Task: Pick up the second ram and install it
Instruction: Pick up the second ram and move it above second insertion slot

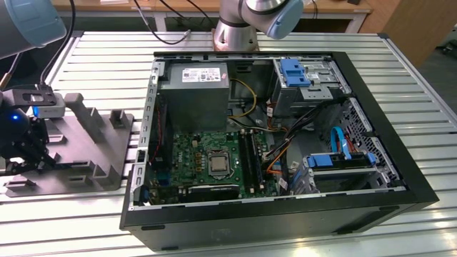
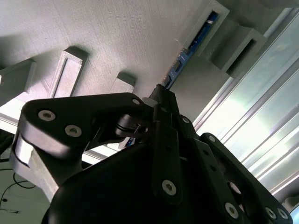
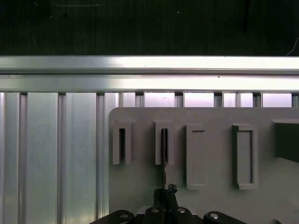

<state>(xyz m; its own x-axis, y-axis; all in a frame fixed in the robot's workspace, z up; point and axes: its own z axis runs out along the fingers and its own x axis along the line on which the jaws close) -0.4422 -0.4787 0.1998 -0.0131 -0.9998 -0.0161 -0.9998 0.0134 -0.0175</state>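
Observation:
The second ram (image 2: 194,44) is a thin dark blue board seen edge-on, standing in a slot of the grey holder plate (image 2: 117,42). In the first wrist view the second ram (image 3: 164,147) runs from its slot down to my gripper (image 3: 165,196). The black fingers (image 2: 164,100) meet around the board's near end, so my gripper (image 2: 161,91) looks shut on it. In the exterior view my gripper (image 1: 27,152) hangs over the grey holder plate (image 1: 85,155) at that view's left, apart from the open computer case (image 1: 279,214). The motherboard (image 1: 192,155) with its black socket rails (image 1: 250,155) lies inside the case.
The holder plate (image 3: 210,196) carries several raised slot blocks (image 3: 243,156) and taller posts (image 1: 89,115). Everything rests on a ribbed aluminium table (image 1: 400,53). Inside the case are a power supply (image 1: 194,93), cable bundles (image 1: 286,134) and blue drive brackets (image 1: 294,72). The arm's base (image 1: 236,32) stands behind the case.

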